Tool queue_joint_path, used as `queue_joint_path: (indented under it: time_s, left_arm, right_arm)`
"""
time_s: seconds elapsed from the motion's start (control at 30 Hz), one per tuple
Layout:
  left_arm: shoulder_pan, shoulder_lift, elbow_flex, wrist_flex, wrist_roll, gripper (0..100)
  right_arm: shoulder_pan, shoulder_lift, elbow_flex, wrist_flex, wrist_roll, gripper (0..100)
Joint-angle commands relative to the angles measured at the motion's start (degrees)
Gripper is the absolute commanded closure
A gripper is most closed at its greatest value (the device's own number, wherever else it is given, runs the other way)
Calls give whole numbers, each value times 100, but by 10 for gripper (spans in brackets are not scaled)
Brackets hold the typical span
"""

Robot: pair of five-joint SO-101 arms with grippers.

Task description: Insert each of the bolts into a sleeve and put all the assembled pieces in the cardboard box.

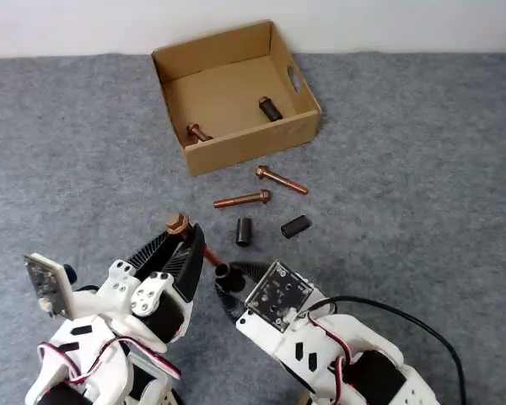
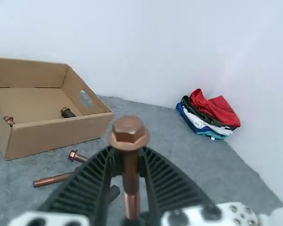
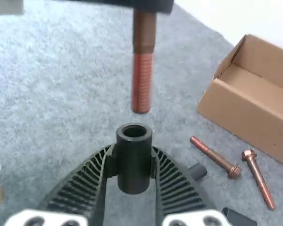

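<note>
While left jaws clamp a hex-headed copper bolt point(image 2: 129, 162), right jaws grip a black tubular sleeve point(image 3: 133, 156)

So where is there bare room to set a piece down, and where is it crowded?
Free: the mat left of the cardboard box and right of it, past the loose sleeves; also the box floor between its two pieces. Crowded: from the box front to the left gripper and right gripper, where two bolts and both sleeves lie.
</note>
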Motion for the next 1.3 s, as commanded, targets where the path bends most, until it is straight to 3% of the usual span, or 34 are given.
queue_joint_path:
  time_s: [0.0,0.77,0.9,1.1,1.27]
  left_arm:
    - [26,-62,-224,-185,185,995]
    - [220,-35,251,281,53,995]
    - [448,-44,462,360,-387,995]
    - [1459,-35,488,1275,-1020,995]
    - [1530,-26,488,1609,-1380,993]
  right_arm:
    - [-66,-13,-62,-180,70,991]
    - [-48,-66,-185,-251,316,991]
    - [-48,-66,-185,-251,316,991]
    - [-48,-75,-185,-251,334,991]
    - [-48,-75,-167,-251,334,991]
